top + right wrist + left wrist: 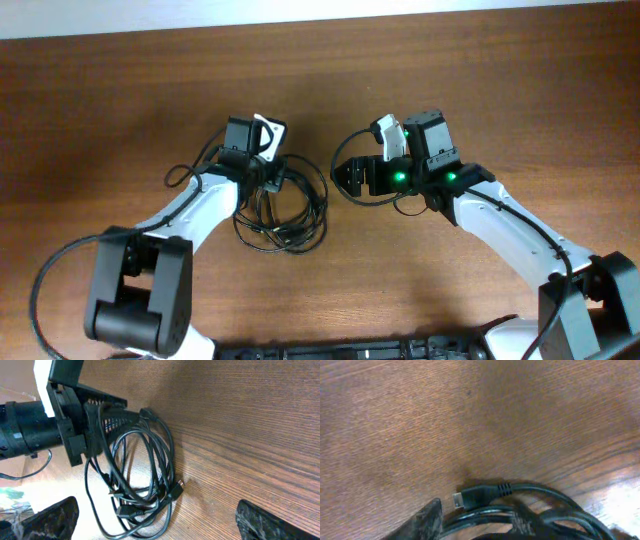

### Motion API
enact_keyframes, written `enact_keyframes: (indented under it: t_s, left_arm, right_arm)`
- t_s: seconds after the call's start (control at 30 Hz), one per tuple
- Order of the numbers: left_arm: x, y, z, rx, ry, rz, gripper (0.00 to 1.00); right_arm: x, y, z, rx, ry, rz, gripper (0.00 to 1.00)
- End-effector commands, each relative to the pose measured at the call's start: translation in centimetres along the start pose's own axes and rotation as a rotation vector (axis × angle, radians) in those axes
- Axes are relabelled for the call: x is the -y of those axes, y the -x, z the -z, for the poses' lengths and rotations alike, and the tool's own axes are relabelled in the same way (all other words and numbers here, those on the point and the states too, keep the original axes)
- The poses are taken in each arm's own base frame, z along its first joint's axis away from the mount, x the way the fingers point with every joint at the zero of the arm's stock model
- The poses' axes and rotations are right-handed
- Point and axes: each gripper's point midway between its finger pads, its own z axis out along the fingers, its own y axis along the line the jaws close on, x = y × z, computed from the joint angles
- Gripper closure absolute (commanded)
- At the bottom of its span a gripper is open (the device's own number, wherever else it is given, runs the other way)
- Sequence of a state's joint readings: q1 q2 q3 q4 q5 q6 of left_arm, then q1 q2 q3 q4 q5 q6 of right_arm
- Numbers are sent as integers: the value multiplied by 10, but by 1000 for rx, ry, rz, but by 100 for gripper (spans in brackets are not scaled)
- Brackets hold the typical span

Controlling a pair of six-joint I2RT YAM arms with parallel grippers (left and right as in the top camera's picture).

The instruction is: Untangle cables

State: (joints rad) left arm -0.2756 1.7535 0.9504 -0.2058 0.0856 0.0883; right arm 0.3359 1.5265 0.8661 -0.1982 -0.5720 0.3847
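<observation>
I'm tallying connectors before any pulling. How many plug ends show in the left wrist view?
1. The plug end lies on the table, at the upper left of the cables; others may be hidden.

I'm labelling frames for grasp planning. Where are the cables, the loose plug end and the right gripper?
cables (290, 232): overhead view, on the lower bundle of loops.
plug end (477, 496): left wrist view, on its black housing.
right gripper (157, 510): right wrist view, midway between its open fingertips.
</observation>
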Motion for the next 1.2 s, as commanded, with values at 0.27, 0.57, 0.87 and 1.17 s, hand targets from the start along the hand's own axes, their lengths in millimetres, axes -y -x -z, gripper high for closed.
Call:
enact_keyframes:
  t_s: [0.27, 0.57, 0.87, 1.17]
  left_arm:
    - [-1, 45, 22, 155, 3, 110, 100]
    - [1, 59, 67, 217, 1, 166, 100]
    - [4, 56, 69, 207, -25, 298, 100]
    - [-8, 76, 157, 375, -12, 316, 100]
  right_arm:
    - [2, 1, 0, 3, -9, 9, 1]
    - [-34, -31, -17, -94, 66, 260, 2]
    - [-18, -32, -99, 10, -149, 434, 10]
    - [7, -11, -102, 77, -172, 298, 96]
